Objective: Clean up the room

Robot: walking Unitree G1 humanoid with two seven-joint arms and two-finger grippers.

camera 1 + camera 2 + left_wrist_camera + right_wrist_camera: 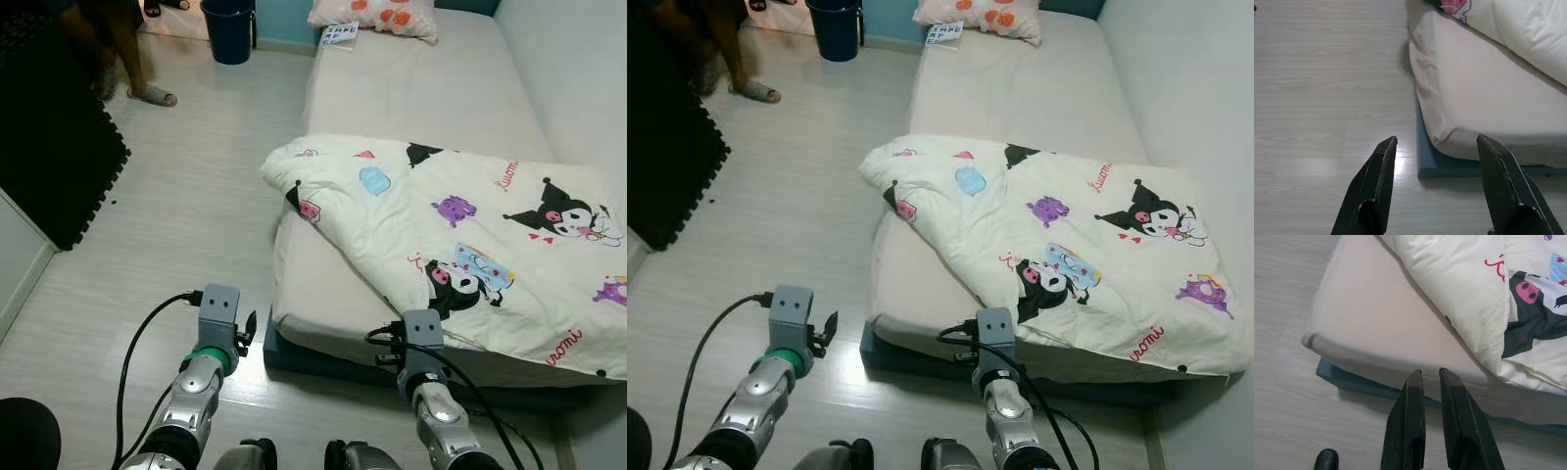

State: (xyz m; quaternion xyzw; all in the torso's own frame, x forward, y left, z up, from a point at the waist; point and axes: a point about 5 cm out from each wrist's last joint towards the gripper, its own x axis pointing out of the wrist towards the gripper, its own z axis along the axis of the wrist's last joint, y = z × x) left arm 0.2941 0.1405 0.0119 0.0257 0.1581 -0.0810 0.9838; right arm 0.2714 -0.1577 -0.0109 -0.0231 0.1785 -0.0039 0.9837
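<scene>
Task judged barely begun: quilt lies crumpled on bed at 2 o'clock, ungrasped. Left hand spread wide, empty; right hand nearly closed, empty.

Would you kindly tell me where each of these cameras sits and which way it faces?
Left eye view: on the head, looking forward and down at the quilt on the bed; both silver arms show below.
Right eye view: same head, same scene, taken slightly to the right.
Left wrist view: on the left arm, looking along the open left gripper at the floor and bed corner.
Right wrist view: on the right arm, looking along the nearly closed right gripper at the bed's edge.
Shared: both wrist views catch the blue bed base.
</scene>
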